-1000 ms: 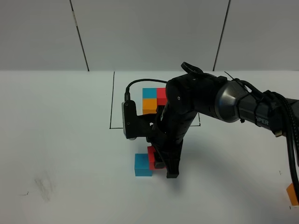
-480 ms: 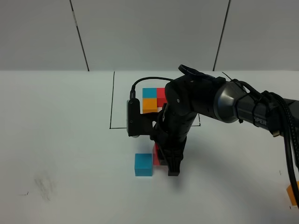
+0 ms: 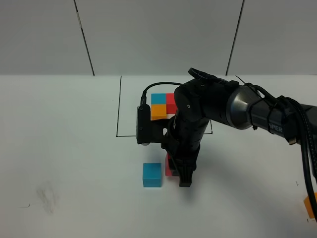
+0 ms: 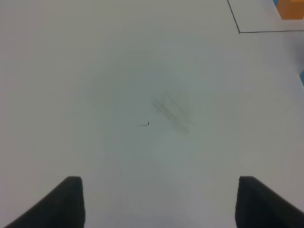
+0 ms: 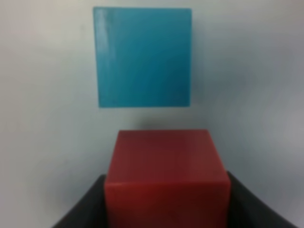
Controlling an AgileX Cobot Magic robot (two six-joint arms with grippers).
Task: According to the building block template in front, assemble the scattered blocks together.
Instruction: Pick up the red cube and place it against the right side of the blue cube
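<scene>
1 matte red cube [image 5: 167, 171], prob. plastic, in R gripper [image 5: 166, 202], cyan cube [image 5: 143, 56] apart

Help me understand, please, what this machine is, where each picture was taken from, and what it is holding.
This is a robot with two arms, each ending in a gripper. The wide picture comes from a camera mounted high; the other two come from cameras on the wrists. On the white table are a cyan cube, a red cube and, at the far right edge, an orange cube. The template is the three-cube L inside the drawn rectangle. The right gripper is shut on the red cube, just beside the cyan one with a small gap between them. The left gripper is open over the table, holding nothing.
</scene>
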